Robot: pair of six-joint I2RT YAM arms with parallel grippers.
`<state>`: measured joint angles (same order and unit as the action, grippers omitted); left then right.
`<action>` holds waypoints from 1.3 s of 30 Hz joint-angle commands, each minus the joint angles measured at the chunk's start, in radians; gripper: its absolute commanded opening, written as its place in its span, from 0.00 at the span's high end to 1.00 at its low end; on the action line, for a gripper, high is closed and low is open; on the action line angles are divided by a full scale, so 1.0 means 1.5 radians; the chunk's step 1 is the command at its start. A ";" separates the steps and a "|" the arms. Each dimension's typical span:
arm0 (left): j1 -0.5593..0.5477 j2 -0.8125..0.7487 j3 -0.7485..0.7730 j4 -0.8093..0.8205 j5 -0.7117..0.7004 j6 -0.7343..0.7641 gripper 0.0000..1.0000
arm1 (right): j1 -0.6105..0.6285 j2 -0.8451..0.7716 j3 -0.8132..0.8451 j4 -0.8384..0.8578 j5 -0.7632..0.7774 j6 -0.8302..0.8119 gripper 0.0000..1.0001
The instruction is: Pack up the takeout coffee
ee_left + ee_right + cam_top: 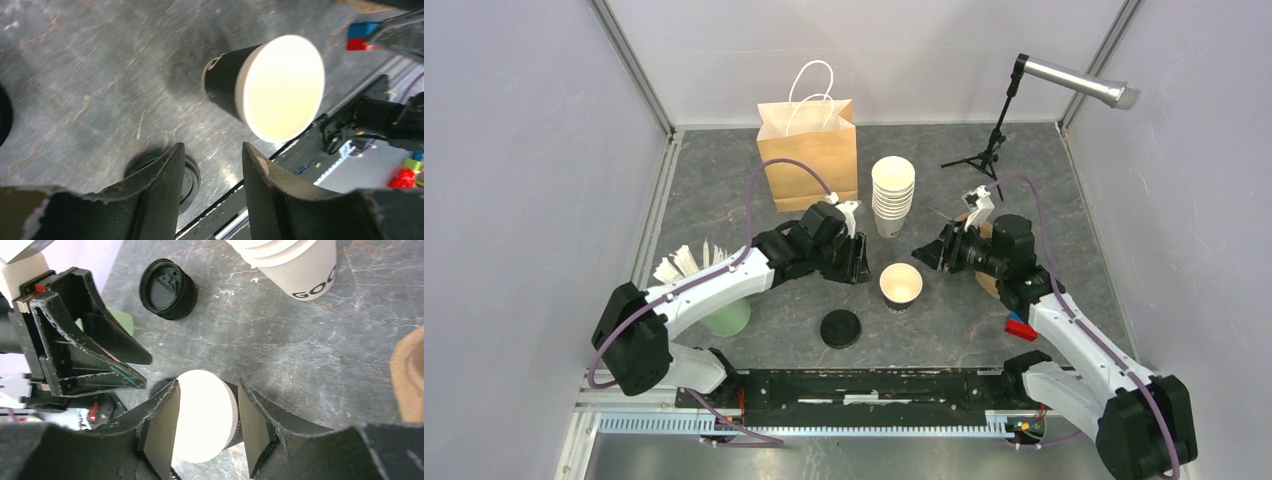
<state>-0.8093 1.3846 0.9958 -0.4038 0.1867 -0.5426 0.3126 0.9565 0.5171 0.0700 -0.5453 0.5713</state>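
— Where does the cup stand?

— Lower centre. The black lid [840, 328] is nearest me, then the cup [901, 285], upright and unlidded. Just upper right of it is my right gripper [922, 256], jaws parted short of the cup and holding nothing. The left gripper [862, 268], upper left, is likewise parted and empty.

— Nearer arm?

— The right, I judge.

Table [724, 200]: cup [901, 284], lids [840, 328], bag [809, 150], maybe tray [407, 375].

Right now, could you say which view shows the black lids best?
Right wrist: the black lids lie unobstructed, moulded top clear. Top external shows only a small dark disc; left wrist hides them mostly behind a finger.
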 commanded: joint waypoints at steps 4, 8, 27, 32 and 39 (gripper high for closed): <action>-0.022 -0.029 -0.039 -0.100 -0.092 -0.012 0.43 | 0.054 0.002 0.045 -0.104 0.137 -0.132 0.36; -0.029 -0.009 -0.053 -0.134 -0.122 -0.009 0.41 | 0.098 0.034 0.054 -0.123 0.154 -0.160 0.36; -0.037 -0.004 -0.157 -0.113 -0.128 -0.057 0.43 | 0.159 0.043 0.024 -0.110 0.149 -0.157 0.54; -0.041 -0.004 -0.165 -0.110 -0.128 -0.071 0.44 | 0.184 0.045 0.020 -0.093 0.149 -0.133 0.56; -0.048 0.010 -0.176 -0.096 -0.119 -0.085 0.46 | 0.209 0.049 0.016 -0.079 0.154 -0.111 0.56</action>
<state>-0.8734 1.3834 0.7448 -0.5907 0.0067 -0.6155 0.6109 1.0279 0.5495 -0.1017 -0.3138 0.3782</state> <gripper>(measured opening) 0.554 0.439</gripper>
